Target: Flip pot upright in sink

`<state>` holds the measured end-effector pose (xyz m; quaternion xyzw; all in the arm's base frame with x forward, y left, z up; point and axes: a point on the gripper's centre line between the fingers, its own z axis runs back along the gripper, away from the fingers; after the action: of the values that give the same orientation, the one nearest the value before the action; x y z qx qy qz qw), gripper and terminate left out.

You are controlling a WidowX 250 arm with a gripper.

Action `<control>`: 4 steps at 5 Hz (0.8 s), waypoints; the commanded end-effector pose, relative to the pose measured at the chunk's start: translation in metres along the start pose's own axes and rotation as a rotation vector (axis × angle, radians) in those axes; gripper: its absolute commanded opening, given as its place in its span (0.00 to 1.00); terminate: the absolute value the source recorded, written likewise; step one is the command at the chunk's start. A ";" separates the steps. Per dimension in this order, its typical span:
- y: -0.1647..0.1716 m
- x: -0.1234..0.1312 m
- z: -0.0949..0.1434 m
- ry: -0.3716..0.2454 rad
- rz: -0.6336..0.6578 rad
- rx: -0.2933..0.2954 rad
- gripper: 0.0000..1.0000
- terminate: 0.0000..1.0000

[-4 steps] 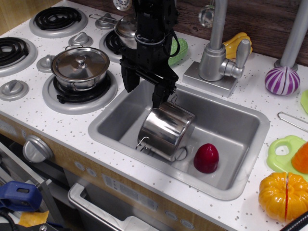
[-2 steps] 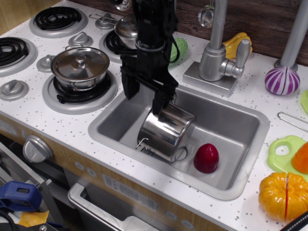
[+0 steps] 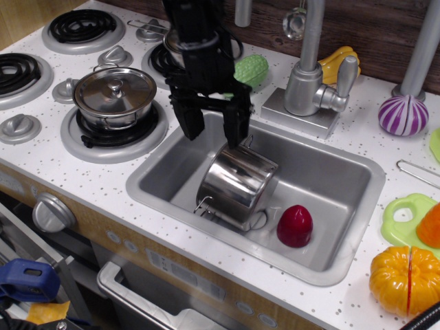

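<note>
The pincer [image 3: 214, 126] hangs left of frame centre with its two black fingers spread wide, holding nothing; the right finger's tip is just at the pot's upper edge, and whether it touches cannot be told.

At lower right on the white speckled surface [image 3: 103, 177] sits an orange pumpkin [image 3: 403, 278]. The sink [image 3: 347, 254] fills the middle of the frame. In it the pot [image 3: 237, 183] lies tipped over, its rim and wire handles toward the lower left, its closed base up and to the right. A red toy [image 3: 295, 225] stands just right of the pot.

At left, a lidded pot [image 3: 115, 93] rests on a burner. Behind the sink, upper centre, rises the faucet [image 3: 313, 75], with a green toy [image 3: 249, 69] to its left.
</note>
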<state>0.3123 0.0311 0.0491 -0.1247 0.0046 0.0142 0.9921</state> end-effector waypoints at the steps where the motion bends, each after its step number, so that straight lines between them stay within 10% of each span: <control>1: 0.005 0.008 0.006 -0.068 -0.019 -0.084 1.00 0.00; 4: 0.010 0.007 -0.011 -0.128 0.013 -0.181 1.00 0.00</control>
<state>0.3117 0.0283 0.0225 -0.2248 -0.0428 0.0516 0.9721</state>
